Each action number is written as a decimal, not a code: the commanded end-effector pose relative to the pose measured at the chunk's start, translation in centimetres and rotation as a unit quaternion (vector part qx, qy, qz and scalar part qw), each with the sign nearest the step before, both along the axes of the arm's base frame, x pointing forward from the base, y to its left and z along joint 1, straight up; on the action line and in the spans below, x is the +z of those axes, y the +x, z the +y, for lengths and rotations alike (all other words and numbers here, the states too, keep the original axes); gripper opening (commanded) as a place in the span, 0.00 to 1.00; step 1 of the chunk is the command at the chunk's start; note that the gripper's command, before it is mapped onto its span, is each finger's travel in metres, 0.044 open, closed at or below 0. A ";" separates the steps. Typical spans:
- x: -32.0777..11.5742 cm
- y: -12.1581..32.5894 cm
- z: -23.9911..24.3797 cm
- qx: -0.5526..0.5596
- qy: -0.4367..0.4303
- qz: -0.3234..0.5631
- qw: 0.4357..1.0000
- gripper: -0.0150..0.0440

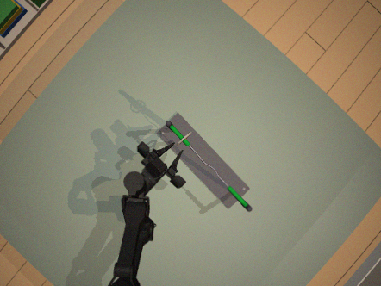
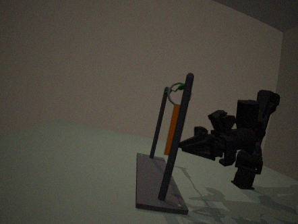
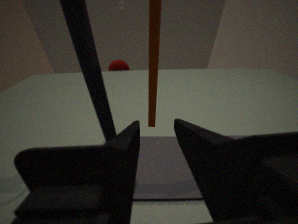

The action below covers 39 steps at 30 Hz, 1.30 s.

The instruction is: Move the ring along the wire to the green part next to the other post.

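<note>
The ring hangs around the green wire part beside the upper-left post, which is the near post in the exterior view and the left post in the wrist view. Its orange handle hangs down. My gripper is open and empty, with its tips short of the handle near its lower end. The thin grey wire runs to the other green part beside the lower-right post.
The posts stand on a flat grey-purple base. The arm reaches in from the lower left in the top view. A red ball shows in the distance. A shelf with colored items is at the upper left.
</note>
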State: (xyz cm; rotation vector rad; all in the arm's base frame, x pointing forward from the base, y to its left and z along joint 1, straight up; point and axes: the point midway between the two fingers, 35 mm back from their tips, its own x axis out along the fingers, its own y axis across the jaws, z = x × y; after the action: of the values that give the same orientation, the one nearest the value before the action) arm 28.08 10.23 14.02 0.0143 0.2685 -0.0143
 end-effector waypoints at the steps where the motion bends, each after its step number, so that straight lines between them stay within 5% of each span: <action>1: 0.0 -0.1 -0.1 -0.003 0.001 -0.001 1.000 0.53; 14: 0.0 -0.1 -0.1 -0.003 0.001 -0.001 1.000 0.53; 25: 1.3 -4.9 -0.1 0.000 0.000 0.000 1.000 1.00; 39: 1.3 -4.9 -0.1 0.000 0.000 0.000 1.000 1.00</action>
State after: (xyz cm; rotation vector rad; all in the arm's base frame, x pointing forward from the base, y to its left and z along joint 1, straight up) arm 23.17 10.19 15.38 0.0117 0.2691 -0.0080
